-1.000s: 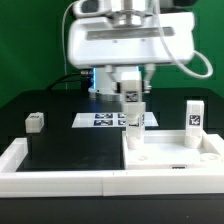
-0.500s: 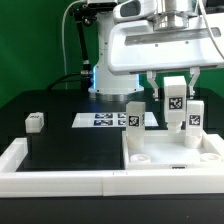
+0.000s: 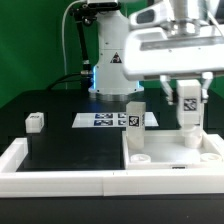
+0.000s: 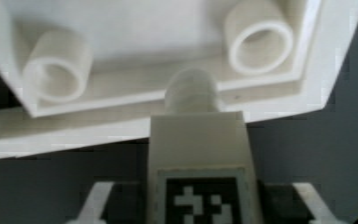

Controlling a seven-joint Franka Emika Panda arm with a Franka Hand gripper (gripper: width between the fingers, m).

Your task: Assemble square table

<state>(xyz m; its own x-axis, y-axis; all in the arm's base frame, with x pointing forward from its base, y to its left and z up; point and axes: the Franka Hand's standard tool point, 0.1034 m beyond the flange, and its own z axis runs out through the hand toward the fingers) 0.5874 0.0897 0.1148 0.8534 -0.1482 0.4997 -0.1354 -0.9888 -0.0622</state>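
- Exterior view: the table top (image 3: 172,158) lies flat in the near corner of the black work surface (image 3: 70,150), on the exterior view's right. It sits inside the white rim (image 3: 60,183).
- Exterior view: the gripper (image 3: 187,95) hangs over the table top's near side, on the exterior view's right. Its fingers are pinched on the held leg (image 3: 187,103), which is upright with its tag facing the camera.
- Exterior view: a white column shows just under the held leg, reaching down to the table top. I cannot tell whether it belongs to that leg or is another one behind it.
- Exterior view: the standing leg (image 3: 134,120) is upright at the table top's far corner on the exterior view's left, with its tag towards the camera.
- Exterior view: the loose leg (image 3: 36,122) lies on the work surface near its edge on the exterior view's left, well apart from the table top.
- Exterior view: the marker board (image 3: 103,120) lies flat towards the far edge, just beside the standing leg.
- Wrist view: the held leg (image 4: 202,150) runs out from between the gripper (image 4: 202,205) fingers (image 4: 101,203), and its tag is plain to see.
- Wrist view: the leg's rounded tip points at the edge of the table top (image 4: 114,125), between two round sockets (image 4: 261,45). Whether the tip touches the table top cannot be told.
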